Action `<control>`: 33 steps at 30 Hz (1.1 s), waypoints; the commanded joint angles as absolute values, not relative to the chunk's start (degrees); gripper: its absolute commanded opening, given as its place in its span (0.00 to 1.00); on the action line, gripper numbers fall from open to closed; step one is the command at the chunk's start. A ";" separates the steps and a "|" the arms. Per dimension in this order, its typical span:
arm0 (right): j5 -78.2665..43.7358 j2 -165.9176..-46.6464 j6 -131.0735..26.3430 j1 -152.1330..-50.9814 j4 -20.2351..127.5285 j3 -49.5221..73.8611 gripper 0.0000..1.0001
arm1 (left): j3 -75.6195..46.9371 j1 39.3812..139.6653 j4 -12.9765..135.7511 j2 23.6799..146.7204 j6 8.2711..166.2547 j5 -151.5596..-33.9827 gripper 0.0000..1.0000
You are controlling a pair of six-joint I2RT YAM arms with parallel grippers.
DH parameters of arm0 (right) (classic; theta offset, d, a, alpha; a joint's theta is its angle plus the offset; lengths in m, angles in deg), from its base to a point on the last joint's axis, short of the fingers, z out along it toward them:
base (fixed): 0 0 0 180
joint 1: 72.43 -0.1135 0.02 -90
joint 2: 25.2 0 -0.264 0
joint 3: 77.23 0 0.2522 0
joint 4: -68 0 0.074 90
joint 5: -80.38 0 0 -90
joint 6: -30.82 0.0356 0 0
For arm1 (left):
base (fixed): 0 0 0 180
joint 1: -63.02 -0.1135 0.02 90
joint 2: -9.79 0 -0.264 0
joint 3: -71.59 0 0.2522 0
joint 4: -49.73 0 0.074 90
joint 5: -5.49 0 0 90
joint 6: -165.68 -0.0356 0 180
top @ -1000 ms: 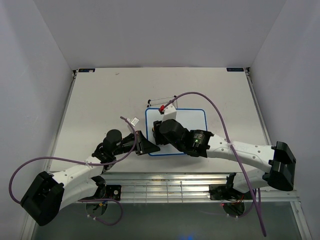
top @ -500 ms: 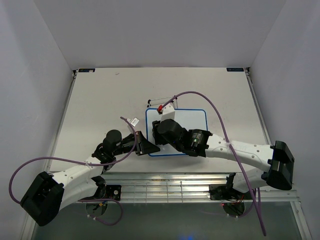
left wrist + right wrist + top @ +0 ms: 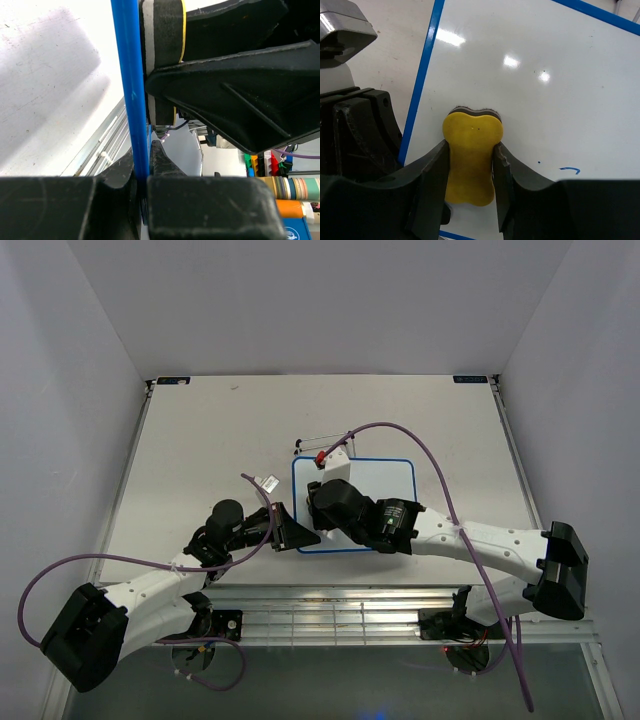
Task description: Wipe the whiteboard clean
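The whiteboard (image 3: 385, 480), white with a thin blue frame, is held at a tilt above the table. My left gripper (image 3: 290, 532) is shut on its left frame edge (image 3: 131, 100), which runs between the jaws of the left gripper (image 3: 141, 170). My right gripper (image 3: 471, 160) is shut on a yellow eraser (image 3: 472, 155), with both fingers pressed into its narrow waist. The eraser's dark felt side rests on the whiteboard (image 3: 560, 75) near the left edge. A short blue stroke (image 3: 570, 170) shows on the board to the eraser's right. In the top view my right gripper (image 3: 318, 505) hides the eraser.
A thin wire stand (image 3: 322, 440) sits just behind the board's far left corner. A metal rail (image 3: 330, 610) runs along the near table edge. White walls close in the table's left, right and far sides.
The right gripper's jaws have closed in on the eraser. The right wrist has stayed in place over the board. The left arm holds still.
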State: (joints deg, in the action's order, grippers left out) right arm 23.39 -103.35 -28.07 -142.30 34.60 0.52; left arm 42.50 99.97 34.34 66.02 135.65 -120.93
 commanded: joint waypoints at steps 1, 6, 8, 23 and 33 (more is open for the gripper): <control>26.15 -104.03 -27.98 -142.57 32.27 2.72 0.41 | 41.74 100.55 25.52 64.11 134.22 -122.65 0.00; 26.14 -105.01 -27.80 -142.57 31.57 3.51 0.29 | 41.74 100.55 25.52 64.20 134.31 -122.48 0.00; 27.11 -104.66 -27.54 -142.48 30.78 3.16 0.29 | 41.66 100.55 25.78 63.76 134.31 -122.39 0.00; 15.34 -84.53 -33.07 -122.35 37.02 -17.07 0.28 | 39.81 100.55 29.12 61.12 135.27 -125.99 0.00; 12.25 -92.69 -30.44 -133.24 43.95 -11.62 0.27 | 37.35 100.55 28.86 62.79 135.10 -127.05 0.00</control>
